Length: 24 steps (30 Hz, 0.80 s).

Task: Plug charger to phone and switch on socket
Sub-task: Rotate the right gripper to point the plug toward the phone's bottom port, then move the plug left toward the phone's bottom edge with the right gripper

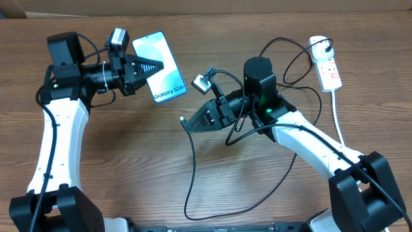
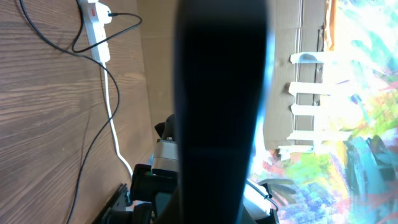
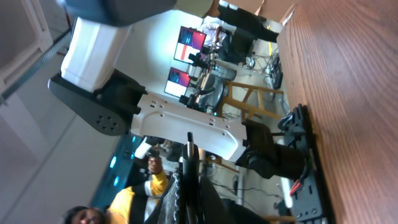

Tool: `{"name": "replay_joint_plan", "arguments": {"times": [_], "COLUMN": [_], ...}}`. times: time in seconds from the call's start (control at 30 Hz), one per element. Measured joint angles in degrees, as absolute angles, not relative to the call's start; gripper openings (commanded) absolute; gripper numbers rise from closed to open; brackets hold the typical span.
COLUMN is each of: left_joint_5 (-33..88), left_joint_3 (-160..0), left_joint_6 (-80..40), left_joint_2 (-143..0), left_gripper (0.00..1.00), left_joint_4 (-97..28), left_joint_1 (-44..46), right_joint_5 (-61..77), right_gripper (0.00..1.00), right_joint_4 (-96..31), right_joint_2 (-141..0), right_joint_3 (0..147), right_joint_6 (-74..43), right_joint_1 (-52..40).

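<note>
Overhead view of a wooden table (image 1: pixel 129 167) with two robot arms, white links and black joints.

In the upper left of the frame, my left gripper (image 1: pixel 154 66) reaches rightward. Its fingers are pressed onto the phone (image 1: pixel 168 87), which sits tilted with its pale screen facing up. In the left wrist view a dark slab fills the centre, which I take to be the phone seen edge-on. I judge it rigid and light, with slippery glass faces. A hold across the long edges suits it better than the screen, as long as the port end stays clear.

At centre frame, my right gripper (image 1: pixel 188 122) points toward the lower left with its fingers closed together. In the right wrist view a thin black stub stands out from between them. I read this as the plug end of the charger (image 3: pixel 189 146), so the gripper is pinching it. The cable loops loosely across the lower middle of the table. It is limp and light, so it will sag and twist. I would grip close behind the tip, where it is stiffest.

In the upper right lies the socket (image 1: pixel 327 63), flat on the table with the black cable plugged in. Its white cord (image 1: pixel 338 116) trails downward. I cannot make out the switch position.
</note>
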<state>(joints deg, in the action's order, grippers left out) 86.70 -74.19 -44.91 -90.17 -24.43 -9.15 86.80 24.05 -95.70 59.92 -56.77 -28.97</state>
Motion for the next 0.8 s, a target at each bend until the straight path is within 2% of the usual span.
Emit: {"name": "replay_joint_plan", "arguments": {"times": [0.23,0.6,0.8], "left_joint_5": [87.8,87.7,87.4], "left_joint_3": [-74.2,-74.2,-74.2], "left_joint_6": [-44.9,-44.8,-44.8], "left_joint_2": [-90.2,-90.2,-90.2], "left_gripper": [0.04,0.04,0.04], "left_joint_4": [-24.4,-24.4,-25.8], "left_joint_1": [-8.8,-7.7,-7.7], "right_joint_5": [86.2,84.4,84.2], "right_gripper": [0.04,0.04,0.04], "right_joint_4": [25.2,38.0,38.8], "right_joint_2": [-95.7,-95.7,-95.7], "right_joint_3": [59.9,59.9,59.9], "right_joint_6": [-61.1,-72.1,-75.3], "right_joint_1": [-29.0,-27.8,-27.8]}}
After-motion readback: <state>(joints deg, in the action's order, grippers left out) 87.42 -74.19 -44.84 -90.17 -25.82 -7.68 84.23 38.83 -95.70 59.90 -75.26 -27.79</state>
